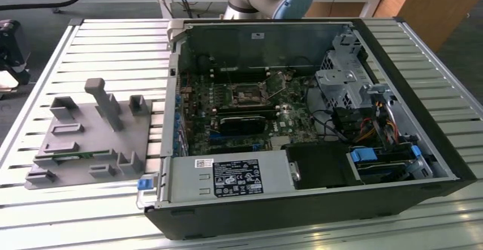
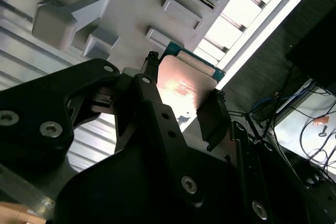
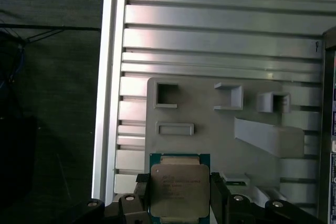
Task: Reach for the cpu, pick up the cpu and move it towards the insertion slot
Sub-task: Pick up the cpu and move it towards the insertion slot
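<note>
The cpu (image 3: 178, 187), a square silvery chip on a green rim, sits between the two black fingers (image 3: 140, 199) of my gripper (image 3: 179, 200), which is shut on its opposite edges. In the second wrist view the cpu (image 2: 185, 88) shows its shiny top, clamped in the gripper (image 2: 181, 99) and held well above the grey plastic fixture (image 2: 126, 30). The insertion slot (image 1: 247, 96) is a square socket with a dark centre in a metal frame, on the motherboard inside the open computer case.
The grey fixture (image 1: 87, 142) with blocks and a tall post lies on the slatted metal table (image 1: 113, 46), at the exterior view's left of the black case (image 1: 302, 205). A power supply (image 1: 226, 177), drive cage (image 1: 343, 83) and cables crowd the case.
</note>
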Robot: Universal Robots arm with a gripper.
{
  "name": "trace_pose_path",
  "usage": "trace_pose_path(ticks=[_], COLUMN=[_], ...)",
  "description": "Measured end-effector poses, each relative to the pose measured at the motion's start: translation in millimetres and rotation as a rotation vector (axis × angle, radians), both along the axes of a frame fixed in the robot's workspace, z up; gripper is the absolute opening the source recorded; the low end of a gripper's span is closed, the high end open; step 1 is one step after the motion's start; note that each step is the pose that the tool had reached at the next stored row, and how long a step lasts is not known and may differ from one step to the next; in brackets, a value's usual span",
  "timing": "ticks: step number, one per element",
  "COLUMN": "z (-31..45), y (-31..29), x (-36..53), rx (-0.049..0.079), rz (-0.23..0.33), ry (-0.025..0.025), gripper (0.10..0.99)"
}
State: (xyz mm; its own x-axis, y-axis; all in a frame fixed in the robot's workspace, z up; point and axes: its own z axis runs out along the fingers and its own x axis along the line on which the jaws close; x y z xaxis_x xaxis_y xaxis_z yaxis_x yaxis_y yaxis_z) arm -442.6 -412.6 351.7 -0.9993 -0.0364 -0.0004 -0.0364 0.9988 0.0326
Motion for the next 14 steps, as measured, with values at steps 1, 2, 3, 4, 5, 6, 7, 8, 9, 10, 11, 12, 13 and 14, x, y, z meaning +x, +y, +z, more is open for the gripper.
trace_pose_path(ticks=[1, 2, 3, 4, 5, 6, 7, 8, 9, 10, 11, 12, 13, 14], z=[1.4, 2.5, 3.8, 5.0, 6.2, 7.3, 8.4, 9.4, 10.5, 11.5, 12.6, 13.7, 14.8, 15.9], y=[0.0, 0.0, 0.0, 0.0, 0.0, 0.0, 0.0, 0.0, 0.0, 0.0, 0.0, 0.0, 0.0, 0.0], x=[0.0, 0.0, 0.0, 0.0, 0.0, 0.0, 0.0, 0.0, 0.0, 0.0, 0.0, 0.0, 0.0, 0.0], rx=[0.0, 0.0, -0.001, -0.001, -0.001, -0.002, -0.002, -0.002, -0.003, -0.003, -0.003, -0.004, -0.004, -0.004], rz=[0.0, 0.0, 0.0, 0.0, 0.0, 0.0, 0.0, 0.0, 0.0, 0.0, 0.0, 0.0, 0.0, 0.0], ry=[0.0, -0.0001, 0.0, 0.0, 0.0, -0.0001, -0.0001, 0.0, -0.0001, -0.0001, -0.0001, 0.0, 0.0, 0.0], gripper=[0.545, 0.545, 0.545, 0.545, 0.545, 0.545, 0.545, 0.545, 0.545, 0.545, 0.545, 0.545, 0.545, 0.545])
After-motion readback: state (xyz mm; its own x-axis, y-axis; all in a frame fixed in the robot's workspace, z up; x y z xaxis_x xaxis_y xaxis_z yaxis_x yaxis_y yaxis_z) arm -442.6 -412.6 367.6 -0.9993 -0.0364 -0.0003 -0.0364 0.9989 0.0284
